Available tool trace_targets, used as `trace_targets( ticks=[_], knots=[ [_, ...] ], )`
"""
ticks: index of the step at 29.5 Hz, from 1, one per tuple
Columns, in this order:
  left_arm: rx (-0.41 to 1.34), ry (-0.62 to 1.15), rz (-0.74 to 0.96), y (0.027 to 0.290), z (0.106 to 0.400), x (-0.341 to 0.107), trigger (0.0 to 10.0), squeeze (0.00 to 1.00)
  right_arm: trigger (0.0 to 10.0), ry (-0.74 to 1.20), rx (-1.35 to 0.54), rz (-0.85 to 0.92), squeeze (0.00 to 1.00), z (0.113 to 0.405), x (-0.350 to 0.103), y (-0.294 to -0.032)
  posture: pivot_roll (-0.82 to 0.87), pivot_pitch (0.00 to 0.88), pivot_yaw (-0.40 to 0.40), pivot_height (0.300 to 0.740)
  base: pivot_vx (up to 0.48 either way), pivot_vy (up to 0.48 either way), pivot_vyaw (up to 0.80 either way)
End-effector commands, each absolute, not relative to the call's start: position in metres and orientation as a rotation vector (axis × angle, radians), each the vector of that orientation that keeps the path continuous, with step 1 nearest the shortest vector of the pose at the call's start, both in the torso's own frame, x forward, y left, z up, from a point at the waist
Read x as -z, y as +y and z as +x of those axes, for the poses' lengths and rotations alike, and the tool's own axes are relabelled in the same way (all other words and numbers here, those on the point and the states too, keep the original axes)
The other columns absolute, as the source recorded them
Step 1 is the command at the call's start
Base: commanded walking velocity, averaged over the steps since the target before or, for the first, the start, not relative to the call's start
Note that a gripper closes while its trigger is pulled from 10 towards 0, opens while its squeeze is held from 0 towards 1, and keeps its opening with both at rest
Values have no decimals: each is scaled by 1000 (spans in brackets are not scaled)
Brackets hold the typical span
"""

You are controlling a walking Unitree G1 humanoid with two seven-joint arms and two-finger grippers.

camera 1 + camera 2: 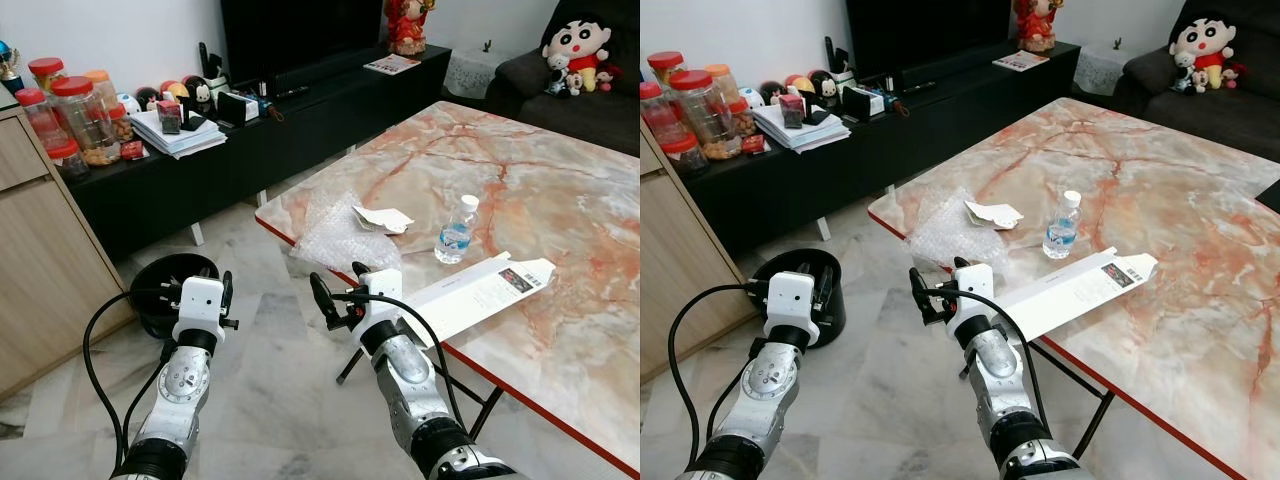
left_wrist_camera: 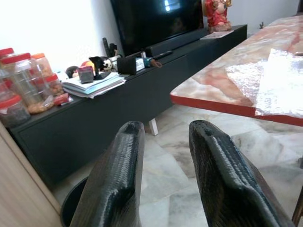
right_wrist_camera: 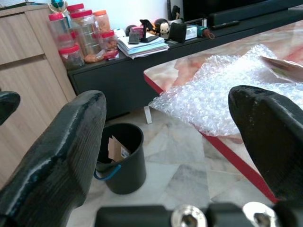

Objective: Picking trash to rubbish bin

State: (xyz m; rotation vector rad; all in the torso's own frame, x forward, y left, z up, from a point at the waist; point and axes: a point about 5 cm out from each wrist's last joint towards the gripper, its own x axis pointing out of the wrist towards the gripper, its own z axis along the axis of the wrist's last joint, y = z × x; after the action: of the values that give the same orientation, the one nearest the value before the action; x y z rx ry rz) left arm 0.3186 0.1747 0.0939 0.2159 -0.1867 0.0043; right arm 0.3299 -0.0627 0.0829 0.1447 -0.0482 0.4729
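Note:
A sheet of bubble wrap (image 1: 335, 232) lies over the near corner of the marble table (image 1: 530, 170). Beside it are a torn white paper (image 1: 383, 218), a small plastic bottle (image 1: 457, 232) and a long white carton (image 1: 478, 288) that sticks out past the table edge. On the floor to the left stands a black bin (image 1: 160, 285) with a piece of card (image 3: 116, 149) in it. My right gripper (image 1: 337, 276) hangs wide open just below and before the table corner, nothing between its fingers. My left gripper (image 1: 207, 284) is open short of the bin and holds nothing.
A wooden cabinet (image 1: 40, 260) stands at the left. A low black TV console (image 1: 300, 110) with jars (image 1: 75, 115) and papers runs along the back wall. A dark sofa (image 1: 560, 100) with a doll sits at the far right. Tiled floor lies between bin and table.

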Motion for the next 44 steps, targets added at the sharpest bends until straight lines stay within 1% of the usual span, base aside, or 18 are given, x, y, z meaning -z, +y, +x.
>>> trace_targets(
  ticks=[1, 12, 19, 44],
  knots=[
    [-9, -211, 216, 174, 322, -100, 10000, 0, 10000, -84, -475, 144, 0, 333, -91, -62, -3, 0, -5, 740, 0, 0, -788],
    [-8, -211, 227, 174, 321, -100, 10000, 0, 10000, -77, -473, 145, 0, 333, -90, -62, -1, 0, -5, 740, 0, 0, -786],
    [-7, -211, 230, 173, 321, -100, 10000, 0, 10000, -78, -473, 144, 0, 333, -90, -61, -2, 0, -3, 740, 0, -449, -785],
    [-4, -230, 211, 172, 320, -102, 10000, 0, 10000, -80, -483, 151, 0, 331, -90, -60, -4, 0, -7, 740, 0, 0, -744]
  ],
)
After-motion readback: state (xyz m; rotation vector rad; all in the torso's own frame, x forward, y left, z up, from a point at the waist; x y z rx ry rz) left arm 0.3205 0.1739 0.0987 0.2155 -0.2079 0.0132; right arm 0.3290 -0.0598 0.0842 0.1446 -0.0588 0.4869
